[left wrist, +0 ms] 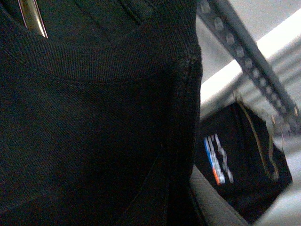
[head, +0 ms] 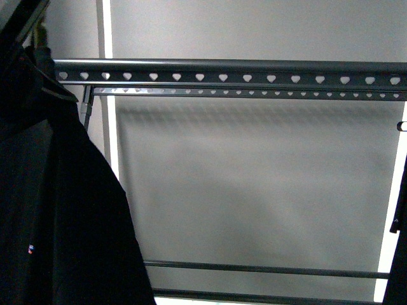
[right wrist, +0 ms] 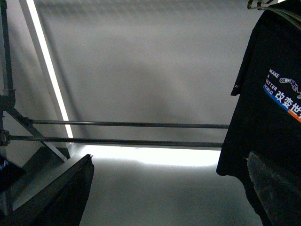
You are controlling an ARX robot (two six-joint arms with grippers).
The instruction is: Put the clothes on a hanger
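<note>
In the front view we are seeing the shirt (head: 57, 210) hanging at 9 o'clock. Its top is reaching up toward 11 o'clock, in front of the left end of the rack (head: 229, 77); we cannot tell whether the two are touching. The rack's heart-punched front rail is running across 12 o'clock, with the rear rail (head: 286, 93) just behind it. Two thin bars (head: 267, 270) are crossing at 6 o'clock. A second shirt (head: 397, 254) is showing as a dark strip between 3 and 4 o'clock.

The shirt's ribbed collar (left wrist: 94, 66) is filling the left wrist view, with a shiny metal piece (left wrist: 32, 16) lying beside it. We are not seeing the left tool, so we cannot tell whether it is spread or pinching.

The right tool (right wrist: 169, 155) is standing spread, its fingers (right wrist: 56, 197) well apart with nothing between them. It is facing the grey back panel and the two thin bars.
</note>
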